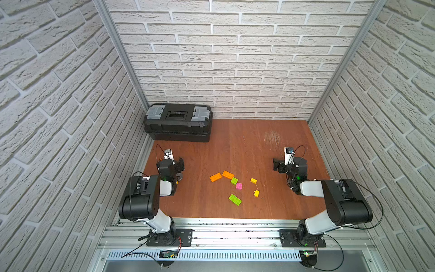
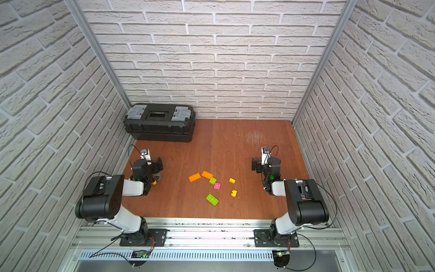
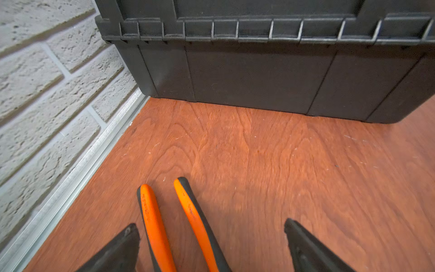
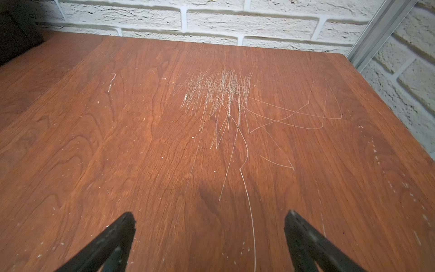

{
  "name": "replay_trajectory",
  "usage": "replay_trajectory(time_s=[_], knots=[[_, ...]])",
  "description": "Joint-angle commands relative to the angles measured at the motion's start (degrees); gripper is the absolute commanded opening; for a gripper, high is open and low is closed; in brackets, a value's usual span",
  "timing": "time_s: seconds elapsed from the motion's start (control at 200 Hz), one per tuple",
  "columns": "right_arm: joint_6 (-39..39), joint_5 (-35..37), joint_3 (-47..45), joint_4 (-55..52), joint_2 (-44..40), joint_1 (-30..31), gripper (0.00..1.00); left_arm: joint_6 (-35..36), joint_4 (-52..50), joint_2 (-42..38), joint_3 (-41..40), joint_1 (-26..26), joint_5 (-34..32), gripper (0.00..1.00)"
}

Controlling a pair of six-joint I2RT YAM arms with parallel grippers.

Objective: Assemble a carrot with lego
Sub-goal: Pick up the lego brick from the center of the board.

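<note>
Lego (image 1: pixel 215 177) lies as seven loose bricks, seemingly none joined, on the counter (image 1: pixel 259 153) at lower centre of both top views; assembly looks unstarted. At either side, left hand (image 3: pixel 210 225) and right hand (image 4: pixel 209 215) gape apart, empty.

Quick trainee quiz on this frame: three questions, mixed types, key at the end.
1. True or false: the right hand grips a brick.
2. How many yellow bricks lie on the table?
3. What shows between the fingers of the left hand in its wrist view? A pliers B screwdriver C scissors
Key: 1 false, it is open and empty. 2 two. 3 A.
</note>
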Motion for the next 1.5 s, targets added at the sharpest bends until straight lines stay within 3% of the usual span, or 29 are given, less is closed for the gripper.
replay_trajectory(time_s=[0.0,0.625,0.675,0.815,0.925,0.995,1.06,1.15,1.245,1.33,1.495], knots=[[-0.5,-0.4,0.5,1.9,-1.3,-0.1,0.99,0.2,1.5,-0.7,1.2,0.3,0.7,0.98],[0.1,-1.3,0.7,1.8,-1.3,-1.0,0.99,0.2,1.4,-0.6,1.2,0.4,0.7,0.98],[0.5,-0.7,0.0,3.9,-2.7,-0.9,0.99,0.0,1.3,-1.7,1.2,-0.3,-2.6,0.98],[5.7,1.7,14.5,-33.6,-12.1,-0.8,0.99,-5.1,-23.6,-18.0,9.0,-1.2,-11.7,0.98],[15.3,-5.4,23.0,-45.9,-12.2,-0.8,0.99,-11.6,-40.1,-26.3,16.3,-0.9,-12.4,0.98],[14.1,-12.7,28.4,-53.3,-11.0,-1.0,0.99,-13.7,-51.0,-29.6,20.5,-1.8,-13.0,0.98],[11.9,-20.7,31.8,-58.5,-10.1,-0.8,0.99,-13.9,-58.4,-32.3,23.1,-4.6,-13.4,0.98],[9.2,-22.8,35.3,-67.2,-11.3,1.5,0.99,-15.2,-65.3,-35.1,25.4,-12.5,-15.5,0.98],[4.8,-18.1,36.1,-73.6,-16.0,7.9,0.99,-22.1,-72.2,-36.7,26.3,-20.6,-19.8,0.98],[4.4,-21.5,35.4,-74.6,-19.0,11.5,0.99,-29.3,-76.3,-37.2,25.5,-27.0,-21.9,0.98],[2.8,-18.7,38.3,-76.3,-17.2,18.9,0.99,-38.8,-83.6,-33.3,26.0,-39.0,-25.0,0.98]])
